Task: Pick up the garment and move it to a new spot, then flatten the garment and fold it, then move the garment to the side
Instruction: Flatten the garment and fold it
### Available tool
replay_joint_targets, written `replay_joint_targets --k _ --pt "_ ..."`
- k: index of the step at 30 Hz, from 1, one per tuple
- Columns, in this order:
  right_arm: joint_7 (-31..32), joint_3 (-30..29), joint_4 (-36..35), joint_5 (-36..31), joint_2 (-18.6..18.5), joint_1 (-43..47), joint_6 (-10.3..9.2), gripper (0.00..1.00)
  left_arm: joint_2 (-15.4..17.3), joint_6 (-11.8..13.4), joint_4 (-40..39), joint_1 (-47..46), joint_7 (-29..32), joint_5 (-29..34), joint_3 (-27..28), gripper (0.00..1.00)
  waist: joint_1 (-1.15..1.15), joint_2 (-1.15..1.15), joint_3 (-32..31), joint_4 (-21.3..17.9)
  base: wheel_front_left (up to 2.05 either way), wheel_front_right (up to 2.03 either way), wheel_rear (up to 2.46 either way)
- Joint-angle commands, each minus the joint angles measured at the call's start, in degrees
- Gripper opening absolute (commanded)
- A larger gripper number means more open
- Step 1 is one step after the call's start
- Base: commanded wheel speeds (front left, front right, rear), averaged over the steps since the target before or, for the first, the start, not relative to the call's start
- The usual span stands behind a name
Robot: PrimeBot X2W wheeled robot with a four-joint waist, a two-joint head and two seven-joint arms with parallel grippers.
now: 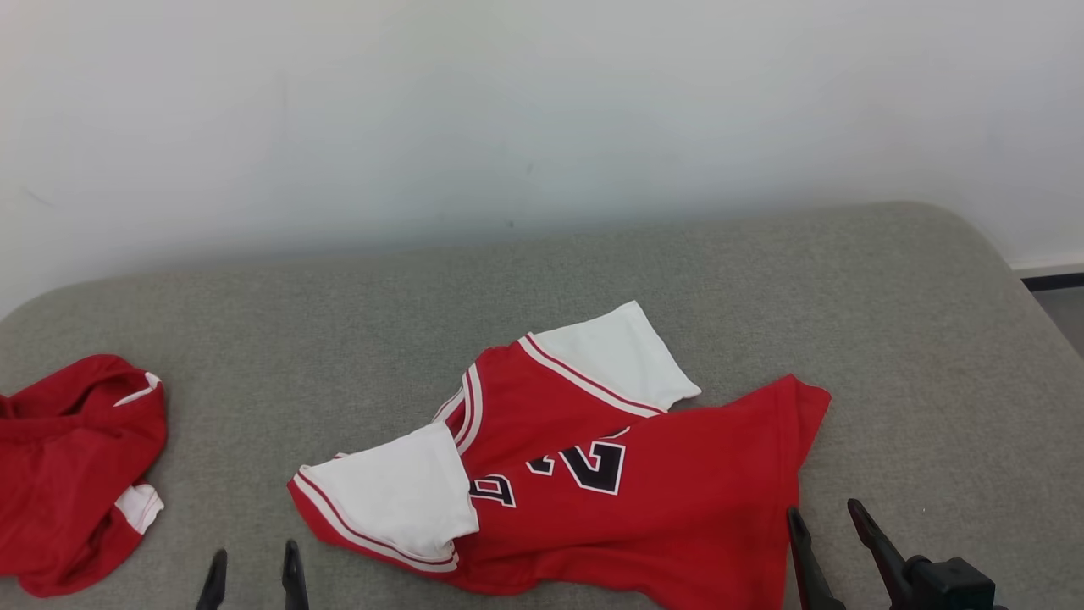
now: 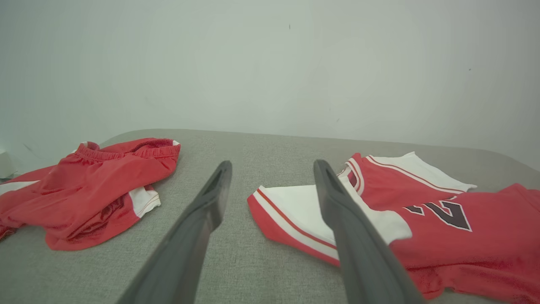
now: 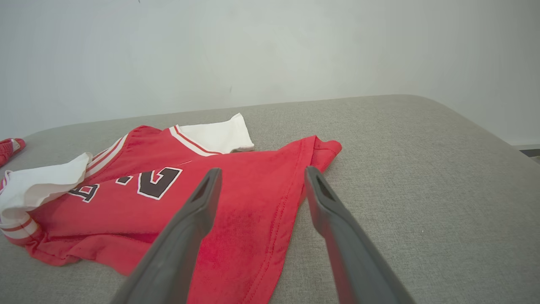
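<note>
Red jersey (image 1: 669, 500) is lying centre, lettering partly hidden; red shorts (image 1: 72, 474) are running off-frame left; left hand (image 1: 256, 549), right hand (image 1: 823, 507) are gaping empty.

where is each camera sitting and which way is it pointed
Head view: up on the robot's head, facing forward and down at the grey cushion, jersey and wall; left gripper and right gripper tips at the bottom edge.
Left wrist view: low over the cushion, looking along its own open fingers, red shorts to one side, jersey sleeve to the other.
Right wrist view: low, looking along its own open fingers across the jersey's hem toward the wall.
Shared: all three show the jersey's number print.
</note>
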Motion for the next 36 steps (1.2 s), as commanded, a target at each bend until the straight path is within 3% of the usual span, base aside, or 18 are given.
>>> replay_joint_targets --k 1,12,20,28,36 --pt "0.53 -0.32 0.07 0.19 0.27 0.54 -0.15 1.00 0.04 -0.36 -0.44 1.96 -0.19 1.84 0.09 1.00 0.00 0.00 -0.79 0.78 0.00 0.00 0.00" --pt "4.94 -3.11 1.25 1.45 0.37 0.07 -0.15 1.00 0.03 -2.06 -0.26 5.15 -0.19 4.16 0.57 1.00 0.00 0.00 -1.44 1.68 0.00 0.00 0.00" --pt "13.25 -3.81 1.98 3.18 -1.95 -5.42 -0.15 1.00 0.03 -1.92 -0.42 4.13 -0.19 4.73 -0.88 1.00 0.00 0.00 -0.38 2.54 0.00 0.00 0.00" --pt "25.90 -6.80 7.97 7.48 -2.89 -13.59 -0.14 1.00 0.03 -2.16 0.03 3.55 -0.19 5.59 -2.54 1.00 0.00 0.00 1.50 4.37 0.00 0.00 0.00" --pt "30.80 -10.30 16.03 6.56 -2.90 -20.72 -0.14 1.00 0.03 -2.26 0.13 3.20 -0.19 6.14 -4.26 1.00 0.00 0.00 3.43 6.74 0.00 0.00 0.00"
